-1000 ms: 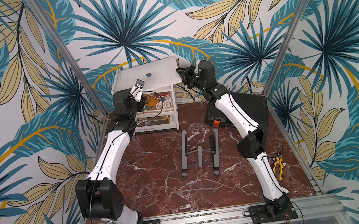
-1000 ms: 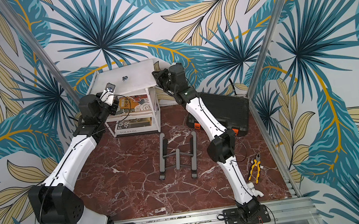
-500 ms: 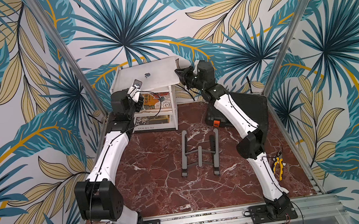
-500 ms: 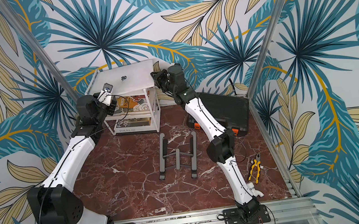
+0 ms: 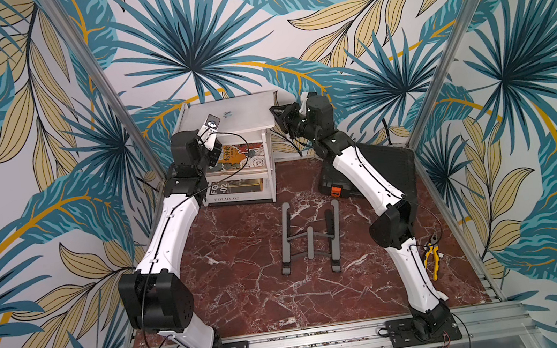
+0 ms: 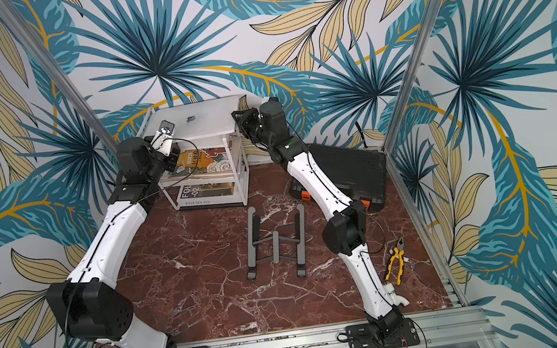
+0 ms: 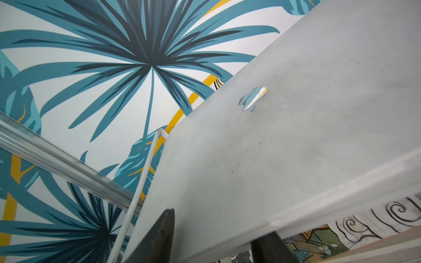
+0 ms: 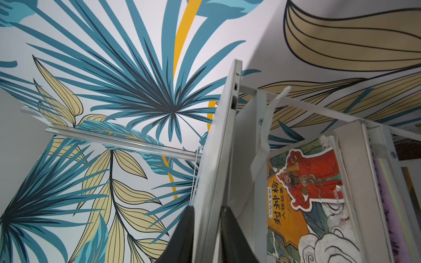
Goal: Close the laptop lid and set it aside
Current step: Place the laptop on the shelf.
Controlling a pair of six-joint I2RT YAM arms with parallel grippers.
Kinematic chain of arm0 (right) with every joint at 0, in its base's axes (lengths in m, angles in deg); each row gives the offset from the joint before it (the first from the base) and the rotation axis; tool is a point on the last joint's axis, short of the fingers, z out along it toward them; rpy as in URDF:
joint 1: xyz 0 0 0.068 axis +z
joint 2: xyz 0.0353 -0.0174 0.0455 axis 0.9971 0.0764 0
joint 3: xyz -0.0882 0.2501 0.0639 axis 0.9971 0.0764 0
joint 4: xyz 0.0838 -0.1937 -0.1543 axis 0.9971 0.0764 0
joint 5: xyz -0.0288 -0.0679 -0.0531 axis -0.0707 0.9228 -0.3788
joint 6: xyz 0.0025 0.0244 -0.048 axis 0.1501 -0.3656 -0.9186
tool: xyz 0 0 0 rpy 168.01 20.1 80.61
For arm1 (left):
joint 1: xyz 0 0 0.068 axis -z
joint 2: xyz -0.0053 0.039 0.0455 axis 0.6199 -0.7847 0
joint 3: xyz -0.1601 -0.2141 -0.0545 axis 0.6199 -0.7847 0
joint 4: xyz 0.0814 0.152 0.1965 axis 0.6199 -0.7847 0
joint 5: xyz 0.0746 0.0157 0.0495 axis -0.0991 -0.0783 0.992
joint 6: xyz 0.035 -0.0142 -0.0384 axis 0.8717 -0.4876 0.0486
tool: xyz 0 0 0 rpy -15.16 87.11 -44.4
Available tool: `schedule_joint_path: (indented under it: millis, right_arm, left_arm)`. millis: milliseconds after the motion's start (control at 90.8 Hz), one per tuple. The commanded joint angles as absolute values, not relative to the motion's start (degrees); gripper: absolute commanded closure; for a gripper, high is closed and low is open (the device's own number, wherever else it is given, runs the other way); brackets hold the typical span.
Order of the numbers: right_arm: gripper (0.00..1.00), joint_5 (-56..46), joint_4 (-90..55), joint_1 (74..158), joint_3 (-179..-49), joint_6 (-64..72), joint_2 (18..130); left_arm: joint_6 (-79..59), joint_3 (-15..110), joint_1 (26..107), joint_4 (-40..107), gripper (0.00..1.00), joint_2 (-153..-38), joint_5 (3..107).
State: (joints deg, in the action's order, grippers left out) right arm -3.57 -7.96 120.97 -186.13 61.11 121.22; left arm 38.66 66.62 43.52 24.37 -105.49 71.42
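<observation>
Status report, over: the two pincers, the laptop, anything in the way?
Left pincer, right pincer straddle laptop edges; grip unclear. Lid closed, laptop on white shelf rack. No obstruction seen.

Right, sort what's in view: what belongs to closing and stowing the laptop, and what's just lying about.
Job: laptop, already closed, on the white shelf rack; left gripper; right gripper.
Lying about: grey folding stand; black case; yellow pliers; books in the rack.

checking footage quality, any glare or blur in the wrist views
Left wrist view: laptop lid matte, evenly lit, no glare; only its apple logo mirrors the wallpaper. Right wrist view: dark fingers up close look soft; the book cover is sharp.
</observation>
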Motion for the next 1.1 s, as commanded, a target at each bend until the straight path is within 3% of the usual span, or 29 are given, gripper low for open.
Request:
schedule_joint_path:
  millis: [0, 441, 551, 672, 837, 903, 980, 1091]
  right_arm:
    - [0.76, -4.5, -11.1, 121.5, -185.4, 59.4, 118.4]
    - [0.81, -5.2, -12.1, 122.5, -185.4, 59.5, 119.0]
    - [0.80, -4.6, -11.9, 122.6, -185.4, 59.2, 119.0]
    - [0.81, -4.2, -11.9, 122.6, -185.4, 59.3, 118.9]
    - [0.81, -3.2, -12.0, 122.7, -185.5, 59.6, 119.0]
    - [0.80, -2.5, -11.8, 122.7, -185.5, 59.6, 119.1]
    - [0.70, -2.3, -12.3, 122.8, -185.5, 60.0, 119.2]
    - [0.70, -1.7, -12.4, 122.8, -186.1, 59.9, 119.5]
  left_arm:
    - [39.5, 68.7, 43.1, 27.3, 0.44, -105.7, 72.3]
    - [40.4, 59.3, 43.0, 31.8, 0.41, -102.1, 74.9]
    - [39.1, 55.4, 42.9, 33.0, 0.33, -99.3, 74.8]
    - [36.9, 51.1, 42.9, 32.9, 0.16, -95.1, 74.5]
    - [32.9, 46.0, 42.9, 33.1, 0.15, -89.6, 73.9]
    - [31.3, 45.0, 42.9, 32.0, 0.14, -87.4, 74.4]
    - [29.3, 42.7, 42.9, 31.9, 0.14, -84.4, 75.0]
    - [26.6, 40.4, 42.8, 31.4, 0.13, -81.0, 75.9]
